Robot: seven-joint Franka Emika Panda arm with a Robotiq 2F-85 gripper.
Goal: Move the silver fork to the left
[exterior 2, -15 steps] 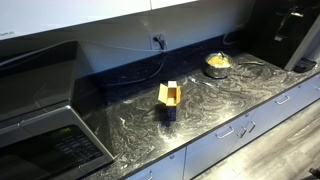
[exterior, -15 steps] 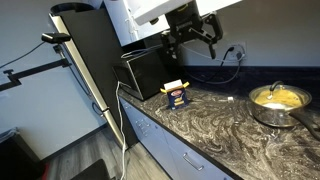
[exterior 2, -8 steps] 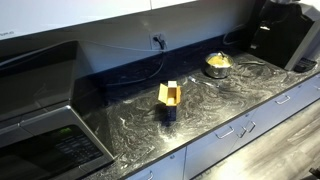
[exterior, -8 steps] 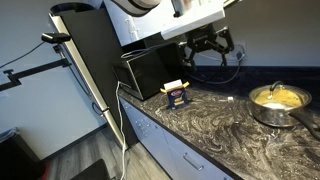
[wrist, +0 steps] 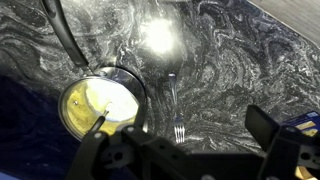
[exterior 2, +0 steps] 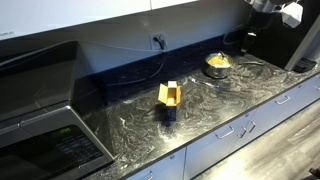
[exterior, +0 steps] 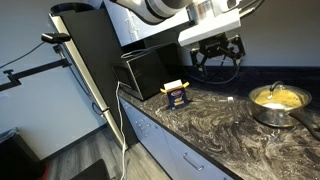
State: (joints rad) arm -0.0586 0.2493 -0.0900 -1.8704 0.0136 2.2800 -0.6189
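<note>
The silver fork lies flat on the dark marbled counter, tines toward the bottom of the wrist view, just right of the steel pot of yellow food. In an exterior view the fork is a pale sliver left of the pot. My gripper hangs high above the counter, open and empty. In the wrist view its two fingers straddle the space over the fork's tines. The fork is too small to make out in the exterior view that shows the pot at the back.
A blue-and-white box stands mid-counter; its edge shows in the wrist view. A black microwave sits at one end. A black cable runs beside the pot. A dark fridge stands beyond the counter.
The arm has swung along the counter toward the pot and fork, and the gripper now points down over them. The fork, pot and box have not moved.
</note>
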